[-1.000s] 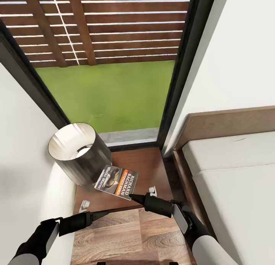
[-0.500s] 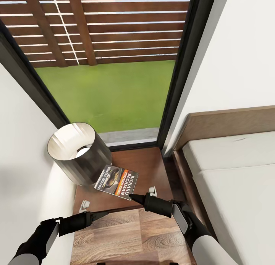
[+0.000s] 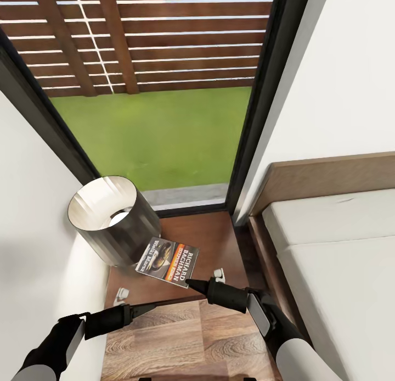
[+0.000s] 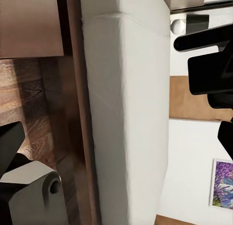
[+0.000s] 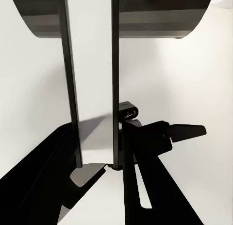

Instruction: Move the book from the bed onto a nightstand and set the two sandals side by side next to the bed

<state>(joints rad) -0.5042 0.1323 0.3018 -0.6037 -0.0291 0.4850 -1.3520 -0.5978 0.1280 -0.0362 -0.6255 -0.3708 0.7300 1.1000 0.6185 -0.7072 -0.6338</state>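
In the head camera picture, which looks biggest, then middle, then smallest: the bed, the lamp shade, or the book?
1. The bed, biggest, and it runs off the picture's edge.
2. The lamp shade on the nightstand.
3. The book, smallest, held in my right gripper in front of the shade.

I see the book's (image 3: 168, 261) dark grey cover with an orange band, reddish-brown nightstand (image 3: 214, 244), off-white bed (image 3: 340, 271).
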